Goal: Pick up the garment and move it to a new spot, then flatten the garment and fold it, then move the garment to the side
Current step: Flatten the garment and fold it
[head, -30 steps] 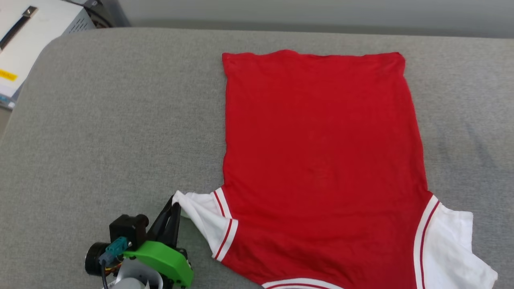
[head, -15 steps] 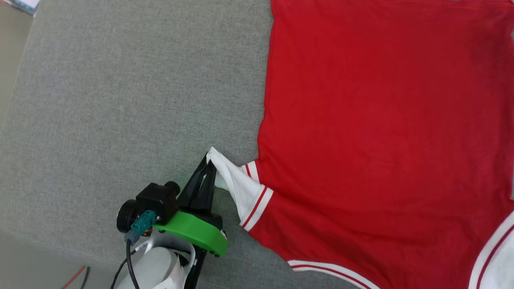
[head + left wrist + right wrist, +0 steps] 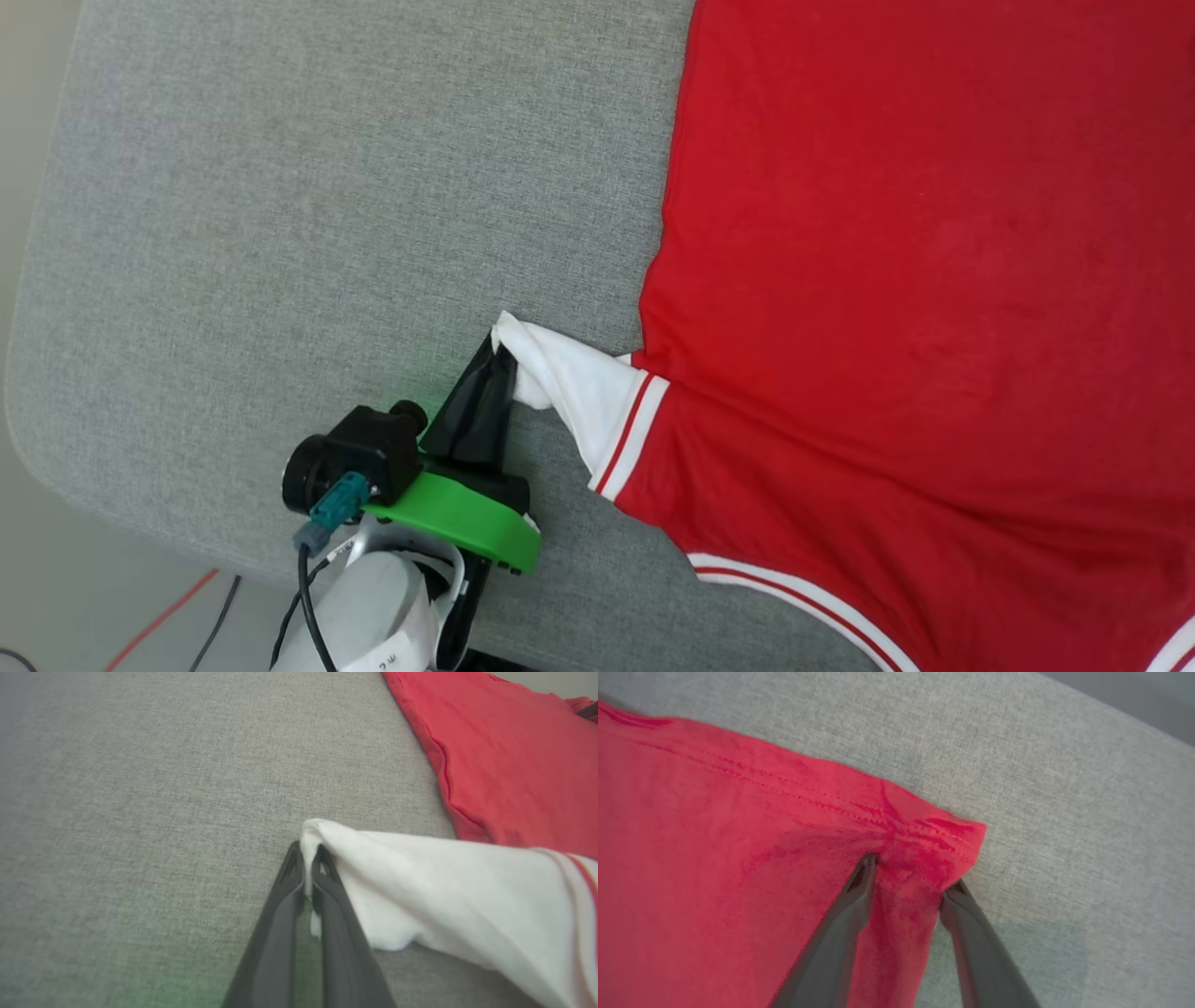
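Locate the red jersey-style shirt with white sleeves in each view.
Head view: the red jersey-style shirt fills the right half; its white sleeve reaches left into the shut left gripper.
Left wrist view: red body at upper right, white sleeve crossing the right side from centre.
Right wrist view: red cloth covers the left; a hemmed corner sits at centre between the fingers of the closing right gripper.
Shared landmark: the grey woven surface under it.

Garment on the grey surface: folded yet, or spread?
Spread, not folded: the garment lies open and flat on the grey surface. The left gripper pinches its white sleeve tip.
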Motion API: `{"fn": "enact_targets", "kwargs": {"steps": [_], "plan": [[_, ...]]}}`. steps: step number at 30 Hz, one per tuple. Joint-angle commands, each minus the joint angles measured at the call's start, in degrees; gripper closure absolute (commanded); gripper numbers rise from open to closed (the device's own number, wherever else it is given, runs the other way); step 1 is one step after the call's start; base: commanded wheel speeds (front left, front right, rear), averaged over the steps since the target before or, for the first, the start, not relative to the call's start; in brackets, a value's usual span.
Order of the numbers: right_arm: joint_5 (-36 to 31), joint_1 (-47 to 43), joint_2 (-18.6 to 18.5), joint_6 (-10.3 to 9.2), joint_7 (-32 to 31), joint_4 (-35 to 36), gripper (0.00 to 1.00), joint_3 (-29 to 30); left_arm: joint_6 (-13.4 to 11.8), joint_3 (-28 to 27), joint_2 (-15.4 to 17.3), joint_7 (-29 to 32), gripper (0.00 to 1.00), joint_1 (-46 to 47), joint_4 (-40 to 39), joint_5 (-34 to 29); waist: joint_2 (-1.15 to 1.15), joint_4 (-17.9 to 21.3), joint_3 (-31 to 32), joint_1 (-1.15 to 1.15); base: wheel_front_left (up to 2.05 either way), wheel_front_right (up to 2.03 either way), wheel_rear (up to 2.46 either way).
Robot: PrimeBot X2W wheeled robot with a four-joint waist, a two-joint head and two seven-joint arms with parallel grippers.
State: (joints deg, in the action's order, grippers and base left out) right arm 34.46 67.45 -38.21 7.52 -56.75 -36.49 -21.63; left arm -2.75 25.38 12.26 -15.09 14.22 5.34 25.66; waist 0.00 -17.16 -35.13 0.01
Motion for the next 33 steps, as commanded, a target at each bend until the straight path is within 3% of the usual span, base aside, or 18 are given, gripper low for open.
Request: {"fn": "enact_targets", "kwargs": {"steps": [1, 8, 16, 25, 33], "plan": [[1.8, -3.8, 1.0, -0.03, 0.7, -1.0, 1.00, -1.1, 0.1, -1.0, -0.2, 0.1, 1.00, 0.2, 0.9, -0.7, 0.00, 0.7, 1.3, -0.01, 0.00, 0.00, 0.00], [2.9, -3.0, 0.5, -0.03, 10.8, 1.7, 1.00, -2.3, 0.4, -4.0, 0.2, 0.1, 1.00, -2.7, 2.8, -1.1, 0.00, 3.6, 7.7, -0.01, 0.00, 0.00, 0.00], [8.3, -9.7, -6.3, -0.03, 19.8, 7.8, 1.00, -8.1, 0.2, -6.0, 1.7, 0.1, 1.00, -7.5, 4.2, -1.3, 0.00, 8.0, 17.0, -0.01, 0.00, 0.00, 0.00], [16.9, -27.8, -16.4, -0.03, 25.3, 18.1, 1.00, -10.4, -1.3, -7.5, 4.1, 0.6, 1.00, -12.7, 3.5, -0.4, 0.00, 13.9, 24.0, -0.01, 0.00, 0.00, 0.00], [23.0, -48.8, -19.3, -0.03, 28.4, 22.3, 1.00, -5.8, -2.2, -8.1, 5.0, 1.2, 1.00, -16.0, 2.3, 0.5, 0.00, 16.7, 26.4, -0.01, 0.00, 0.00, 0.00]]}}
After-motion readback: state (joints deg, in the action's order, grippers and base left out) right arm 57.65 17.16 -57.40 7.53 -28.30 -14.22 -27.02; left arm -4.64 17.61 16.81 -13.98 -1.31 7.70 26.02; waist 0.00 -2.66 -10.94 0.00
